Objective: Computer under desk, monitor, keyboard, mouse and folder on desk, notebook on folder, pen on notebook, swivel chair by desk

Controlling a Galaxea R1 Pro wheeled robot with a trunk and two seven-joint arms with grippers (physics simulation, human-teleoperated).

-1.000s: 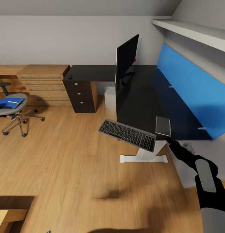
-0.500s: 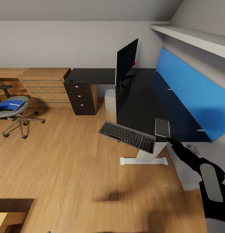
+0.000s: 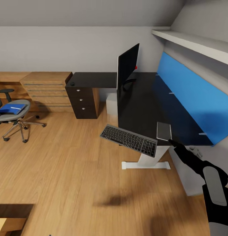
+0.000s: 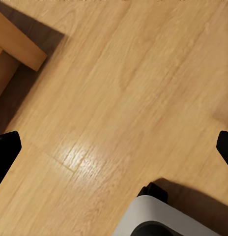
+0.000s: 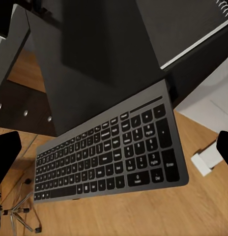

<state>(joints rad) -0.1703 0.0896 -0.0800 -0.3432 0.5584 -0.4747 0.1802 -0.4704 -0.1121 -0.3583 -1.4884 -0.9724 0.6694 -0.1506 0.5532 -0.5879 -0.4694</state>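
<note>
Head view, looking down into the bedroom corner

- Keyboard (image 3: pixel 129 140) at frame centre, tilted, hanging off the near edge of the black surface (image 3: pixel 140 105); whether one end rests on the edge or it is fully carried, cannot tell. Right wrist view has the keyboard (image 5: pixel 111 152) close ahead, between the finger tips at the frame's sides
- Right arm comes in from lower right; right pincer (image 3: pixel 171 142) at the surface's near corner, next to the keyboard's right end. Grip itself hidden: cannot tell whether it is clenched on the keyboard or released
- Left pincer (image 4: pixel 114 147): fingers spread wide at both edges of its wrist frame, nothing between them, bare plank floor (image 4: pixel 119 83) below. Released
- Monitor (image 3: pixel 127 65) upright on the surface, upper centre, edge-on. Notebook (image 3: pixel 164 130) lies flat at the near corner, just beside the right pincer
- Pale box, likely the computer (image 3: pixel 111 102), under the surface beyond the drawer unit (image 3: pixel 84 101)
- Chair (image 3: pixel 12 113) far left, well apart from the surface, blue folder (image 3: pixel 10 108) on its seat with a pale stick on top, probably the pen (image 3: pixel 16 108)
- Small dark blob on the far wing of the surface, likely the mouse (image 3: pixel 72 84)

Step in hand, as judged: getting the keyboard onto the surface next to the monitor. Next move calls for lifting it level above the edge and carrying it inward toward the monitor's foot, steering past the notebook
</note>
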